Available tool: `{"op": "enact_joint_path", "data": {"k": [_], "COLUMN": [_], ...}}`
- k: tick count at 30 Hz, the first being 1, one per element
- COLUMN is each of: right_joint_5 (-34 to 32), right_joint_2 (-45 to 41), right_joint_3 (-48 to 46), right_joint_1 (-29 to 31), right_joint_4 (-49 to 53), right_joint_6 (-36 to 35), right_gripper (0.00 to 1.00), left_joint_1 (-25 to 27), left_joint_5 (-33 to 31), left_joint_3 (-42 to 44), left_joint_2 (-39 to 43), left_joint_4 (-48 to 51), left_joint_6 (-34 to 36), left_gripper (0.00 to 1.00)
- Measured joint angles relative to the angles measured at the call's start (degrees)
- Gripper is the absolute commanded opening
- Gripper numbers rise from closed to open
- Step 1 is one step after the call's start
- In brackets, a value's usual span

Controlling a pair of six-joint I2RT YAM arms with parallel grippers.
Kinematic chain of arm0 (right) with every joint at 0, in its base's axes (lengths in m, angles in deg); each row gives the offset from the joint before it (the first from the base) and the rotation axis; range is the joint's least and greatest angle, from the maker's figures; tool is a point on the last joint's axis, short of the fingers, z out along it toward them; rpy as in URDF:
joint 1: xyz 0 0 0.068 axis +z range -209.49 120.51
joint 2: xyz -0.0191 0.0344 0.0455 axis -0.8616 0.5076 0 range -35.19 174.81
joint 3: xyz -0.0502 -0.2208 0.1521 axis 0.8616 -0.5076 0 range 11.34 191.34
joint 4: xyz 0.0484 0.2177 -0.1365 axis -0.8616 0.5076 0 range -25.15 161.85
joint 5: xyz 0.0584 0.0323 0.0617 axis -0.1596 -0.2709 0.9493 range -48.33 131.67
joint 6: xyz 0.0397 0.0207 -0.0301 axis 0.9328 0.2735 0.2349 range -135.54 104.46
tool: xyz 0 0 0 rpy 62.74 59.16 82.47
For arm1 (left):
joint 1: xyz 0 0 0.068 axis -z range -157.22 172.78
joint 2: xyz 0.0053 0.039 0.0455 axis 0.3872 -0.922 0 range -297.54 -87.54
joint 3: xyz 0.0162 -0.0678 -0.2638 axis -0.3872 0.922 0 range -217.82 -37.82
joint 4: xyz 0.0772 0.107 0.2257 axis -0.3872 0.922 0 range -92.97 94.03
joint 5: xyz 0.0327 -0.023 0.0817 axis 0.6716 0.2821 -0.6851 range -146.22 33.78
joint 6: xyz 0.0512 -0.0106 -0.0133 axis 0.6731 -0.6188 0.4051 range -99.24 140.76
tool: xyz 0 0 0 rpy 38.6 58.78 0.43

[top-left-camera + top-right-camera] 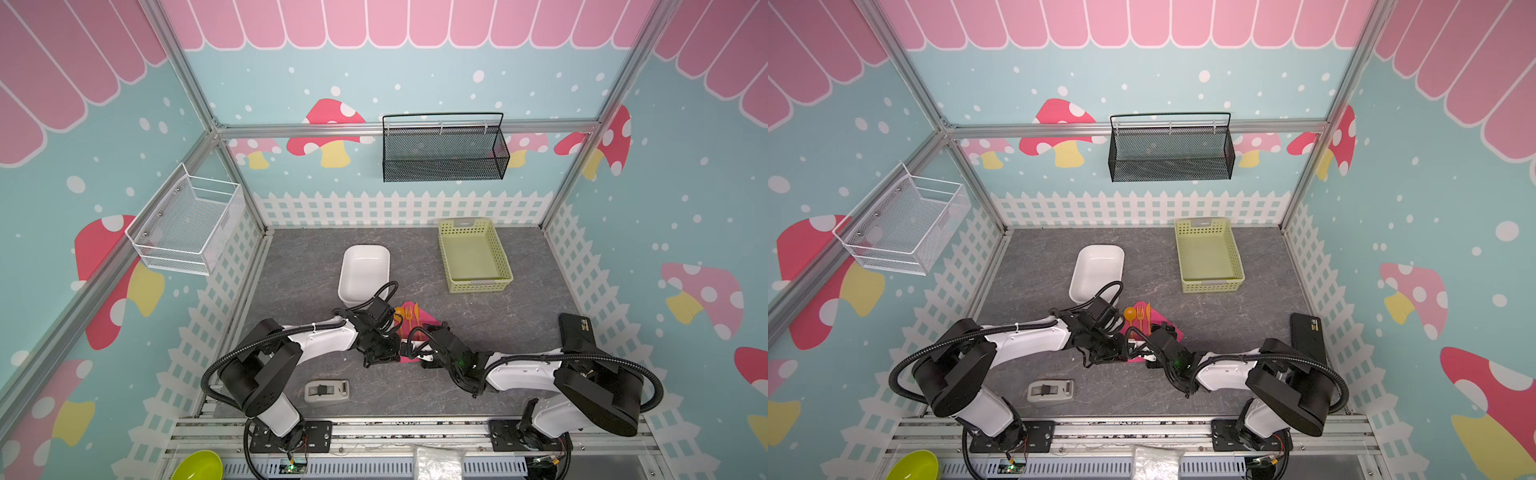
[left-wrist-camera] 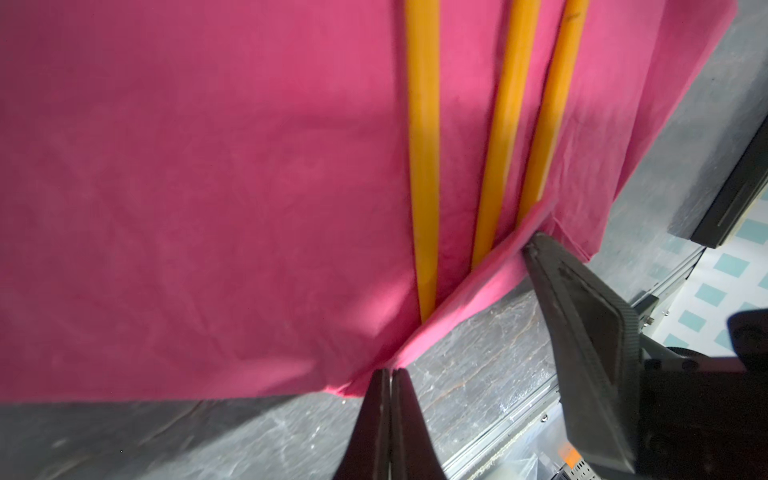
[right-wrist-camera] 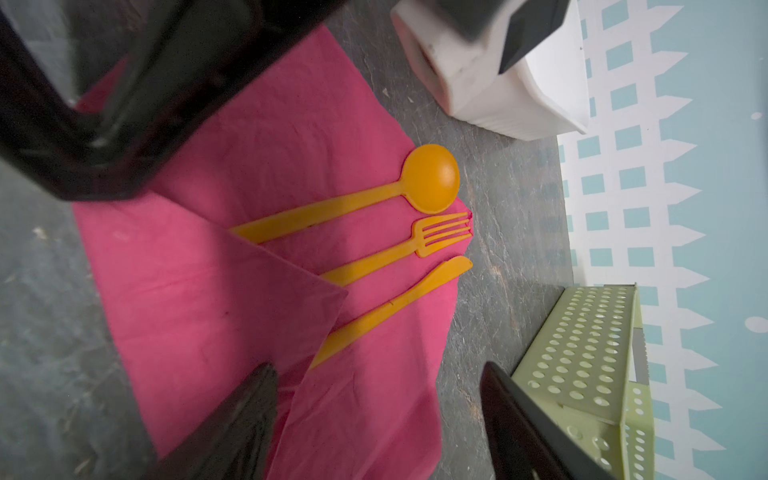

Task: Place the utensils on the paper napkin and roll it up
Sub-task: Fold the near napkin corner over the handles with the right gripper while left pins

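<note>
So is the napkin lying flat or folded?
Partly folded: one corner of the napkin lies over the handle ends of the spoon, fork and knife; the rest lies flat.

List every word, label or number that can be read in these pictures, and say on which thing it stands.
No text can be read in any view.
Black box: a small yellowish label, too small to read.
Grey device: faint marks, too blurred to read.

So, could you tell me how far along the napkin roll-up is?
Done: the spoon, fork and knife lie side by side on the napkin. In hand: the left gripper is shut on a flap folded over the handle ends; the right gripper stands open nearby. Left: the rolling itself.
</note>
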Motion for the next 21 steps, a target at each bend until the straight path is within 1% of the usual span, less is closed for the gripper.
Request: {"op": "enact_joint_path", "data": {"k": [4,7,9,12,14,16,18,21], "right_joint_5": [-0.09,-0.07,0.28,1.55,2.95,5.90,10.51,18.49], "right_joint_2": [-3.06,-7.43,-9.94,-13.31,-15.19,-17.00,-19.17,-21.59], "right_joint_3": [0.00,0.57,1.99,5.31,7.74,9.27,9.60,9.03], "right_joint_1": [0.02,-0.07,-0.44,-1.46,-2.40,-3.82,-6.29,-10.64], "right_joint_4": [0.76,2.60,4.90,9.20,12.59,15.43,17.64,20.41], "right_joint_6": [2.38,6.49,10.54,18.47,24.90,31.17,37.90,46.21], "right_gripper": [0.79,0.79,0.79,0.78,0.75,0.71,0.67,0.57], "left_joint_1": [0.13,0.13,0.11,0.00,-0.04,-0.15,-0.24,-0.39], "left_joint_5": [-0.02,-0.04,-0.02,0.04,0.04,0.04,0.04,0.02], "left_joint_3": [-0.94,-1.11,-1.11,-1.42,-1.44,-1.44,-1.44,-1.44], "left_joint_2": [-1.68,-1.88,-2.05,-2.34,-2.38,-2.38,-2.38,-2.38], "left_joint_4": [0.57,0.76,0.76,0.85,0.90,0.90,0.92,0.94], "left_joint_6": [-0.02,-0.07,-0.24,-0.57,-0.68,-0.70,-0.72,-0.92], "left_gripper": [0.06,0.06,0.06,0.06,0.06,0.06,0.06,0.06]}}
